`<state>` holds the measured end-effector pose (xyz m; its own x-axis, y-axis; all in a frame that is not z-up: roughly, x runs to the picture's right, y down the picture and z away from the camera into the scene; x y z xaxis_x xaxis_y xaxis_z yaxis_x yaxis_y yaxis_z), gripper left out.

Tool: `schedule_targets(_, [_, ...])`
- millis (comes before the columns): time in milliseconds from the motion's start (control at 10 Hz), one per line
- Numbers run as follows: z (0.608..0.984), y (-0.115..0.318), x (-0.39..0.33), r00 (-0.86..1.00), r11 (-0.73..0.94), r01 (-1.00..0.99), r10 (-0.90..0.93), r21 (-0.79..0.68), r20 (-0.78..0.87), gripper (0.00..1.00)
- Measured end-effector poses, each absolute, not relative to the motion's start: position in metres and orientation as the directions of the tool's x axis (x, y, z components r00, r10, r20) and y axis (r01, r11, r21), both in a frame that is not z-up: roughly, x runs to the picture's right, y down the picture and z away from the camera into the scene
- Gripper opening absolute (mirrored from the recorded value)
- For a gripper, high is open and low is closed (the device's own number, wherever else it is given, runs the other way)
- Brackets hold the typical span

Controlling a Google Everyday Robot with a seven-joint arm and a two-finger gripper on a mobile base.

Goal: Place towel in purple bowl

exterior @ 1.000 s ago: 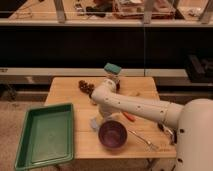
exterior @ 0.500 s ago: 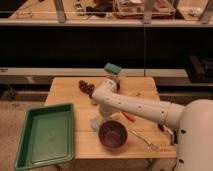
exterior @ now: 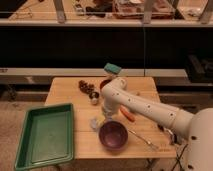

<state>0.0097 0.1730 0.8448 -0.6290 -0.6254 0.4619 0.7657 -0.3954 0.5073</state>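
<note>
Fig.: single-arm robot at a wooden table [exterior: 145, 95]; task = towel into purple bowl. The white arm is reaching in from the lower right, bending at its elbow over the table centre, and pointing its end effector [exterior: 104, 114] down toward the table top, just up-left of the purple bowl [exterior: 114, 142]. How wide the end effector is opening cannot be told from this view, nor whether it is gripping anything. A small pale crumpled item, prob. the towel [exterior: 94, 123], is lying on the table just below-left of the end effector, touching or nearly touching it, and just beside the bowl's upper-left rim. It is not sitting inside the bowl, which is showing empty. Key relation: the bowl is lying to the lower right of the towel and end effector, so the coming carry is looking short, w/ a lift over the bowl's near rim. The towel is bunching into a lump, w/ no clear long axis. Other items: green tray [exterior: 45, 134] at left, well apart; orange carrot-like item [exterior: 127, 114] just right of the wrist; thin metal utensil [exterior: 144, 140] right of the bowl; dark cluster [exterior: 85, 87] toward the far side. No brands, labels or writing are reading legibly.
</note>
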Motion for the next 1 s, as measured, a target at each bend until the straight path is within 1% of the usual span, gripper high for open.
schedule_targets(500, [0.858,0.187,-0.025,-0.684,-0.478,0.721,-0.606,0.502,0.406,0.79])
schedule_targets(600, [0.861,0.188,-0.028,-0.695,-0.488,0.709,-0.604,0.509,0.390,0.72])
schedule_targets(700, [0.862,0.189,-0.032,-0.706,-0.500,0.699,-0.597,0.512,0.381,0.62])
schedule_targets(800, [0.864,0.191,-0.034,-0.714,-0.509,0.691,-0.589,0.513,0.378,0.53])
schedule_targets(900, [0.866,0.193,-0.037,-0.724,-0.520,0.683,-0.578,0.514,0.377,0.41])
schedule_targets(1000, [0.865,0.192,-0.038,-0.725,-0.521,0.681,-0.578,0.514,0.375,0.33])
